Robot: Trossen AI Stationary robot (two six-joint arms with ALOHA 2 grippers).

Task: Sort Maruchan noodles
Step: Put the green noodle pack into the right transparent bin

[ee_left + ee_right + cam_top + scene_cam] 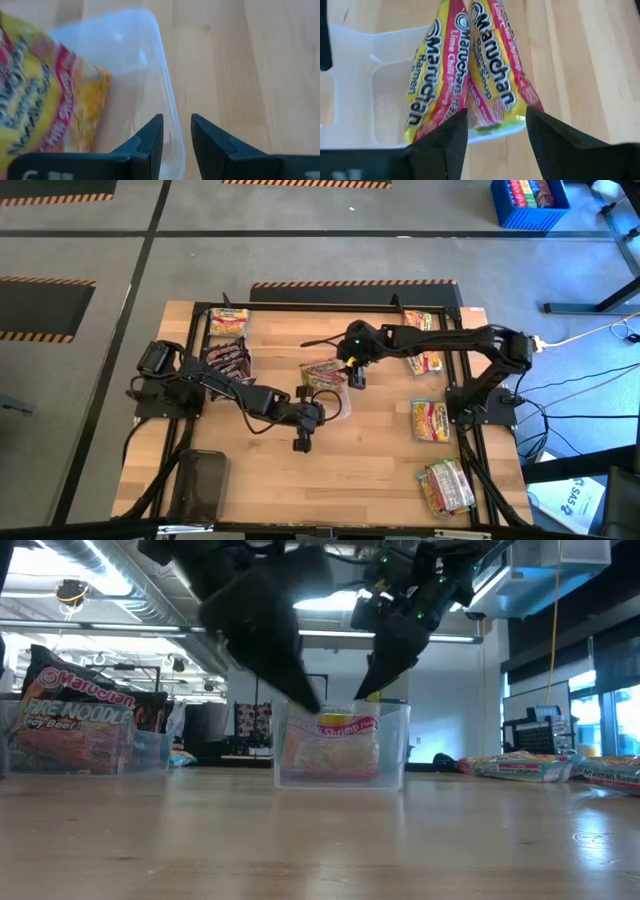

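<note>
Yellow Maruchan noodles (470, 65) lie in the clear tray (355, 90) mid-table, between our right gripper's (496, 131) parted fingers, seemingly just released. Left gripper (176, 135), slightly parted, straddles the tray's rim. We judge this placing step done; next, fetch another packet (430, 421).

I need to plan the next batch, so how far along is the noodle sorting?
Done: maroon packets sit grouped at the left, and two yellow packets are in the clear tray at mid-table. In hand: nothing is gripped; the right end effector stands open over those packets, the left end effector open at the tray's edge. Left: loose packets along the right side.
</note>
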